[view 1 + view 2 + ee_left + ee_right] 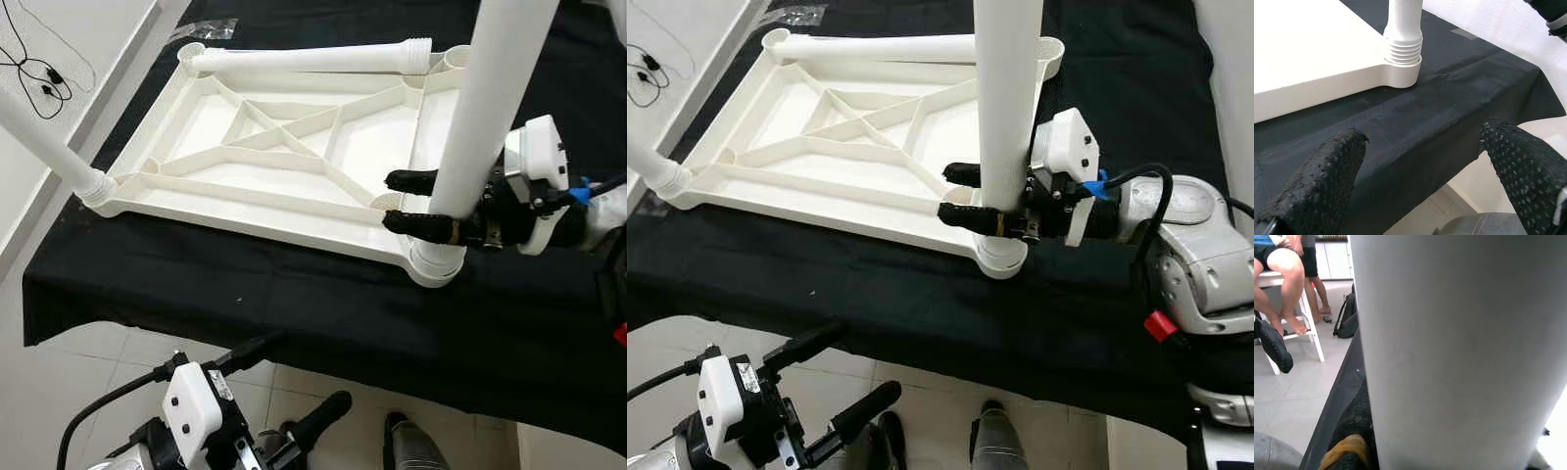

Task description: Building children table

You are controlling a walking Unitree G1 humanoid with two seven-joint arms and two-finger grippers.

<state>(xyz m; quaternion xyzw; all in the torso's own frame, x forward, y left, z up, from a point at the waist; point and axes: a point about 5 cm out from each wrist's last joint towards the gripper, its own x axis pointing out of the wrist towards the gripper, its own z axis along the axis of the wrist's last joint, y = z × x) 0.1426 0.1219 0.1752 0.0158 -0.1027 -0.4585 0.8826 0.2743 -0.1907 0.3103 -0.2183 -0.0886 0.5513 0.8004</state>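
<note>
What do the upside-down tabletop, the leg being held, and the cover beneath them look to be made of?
Tabletop: likely moulded white plastic, matte, with ribbed bracing.
Leg in the right pincer: probably the same plastic, smooth, with a threaded end like the one in the left wrist view.
Cover: black woven fabric, creased.

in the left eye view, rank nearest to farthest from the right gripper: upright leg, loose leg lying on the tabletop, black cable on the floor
1. upright leg, clamped in the right gripper at the near right corner.
2. loose leg, lying along the far edge.
3. black cable, far left on the floor.
</note>
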